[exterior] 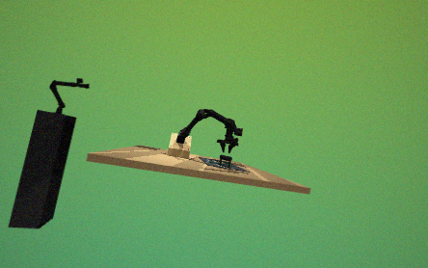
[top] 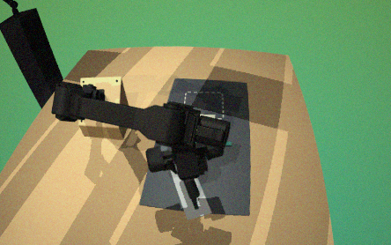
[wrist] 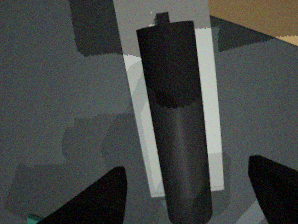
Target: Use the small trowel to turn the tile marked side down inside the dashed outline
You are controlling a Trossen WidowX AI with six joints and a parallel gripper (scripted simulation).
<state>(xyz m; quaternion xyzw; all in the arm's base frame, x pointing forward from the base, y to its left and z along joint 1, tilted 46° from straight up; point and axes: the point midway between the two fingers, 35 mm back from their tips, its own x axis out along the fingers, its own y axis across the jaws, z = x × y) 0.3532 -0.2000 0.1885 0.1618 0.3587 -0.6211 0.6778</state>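
The trowel lies on the mat (top: 235, 176), its pale flat blade (top: 180, 189) (wrist: 212, 100) reaching the mat's near edge in the top view. Its thick black handle (exterior: 226, 157) (wrist: 175, 65) stands raised over the blade. My gripper (exterior: 226, 151) (wrist: 186, 170) is open. Its fingers stand apart on both sides of the handle in the wrist view and just above it in the exterior view. The dashed outline (top: 203, 92) is at the mat's far end. A pale sliver of the tile (top: 209, 115) shows at the outline's near edge; the arm hides the rest, so its face cannot be told.
A small teal piece (top: 228, 144) (wrist: 34, 219) shows beside the gripper. My arm (top: 132, 116) spans from its pale base block (top: 112, 88) over the mat. A dark pillar (top: 33, 53) (exterior: 43, 169) with another arm on top (exterior: 57, 93) stands beyond the table (top: 286, 176).
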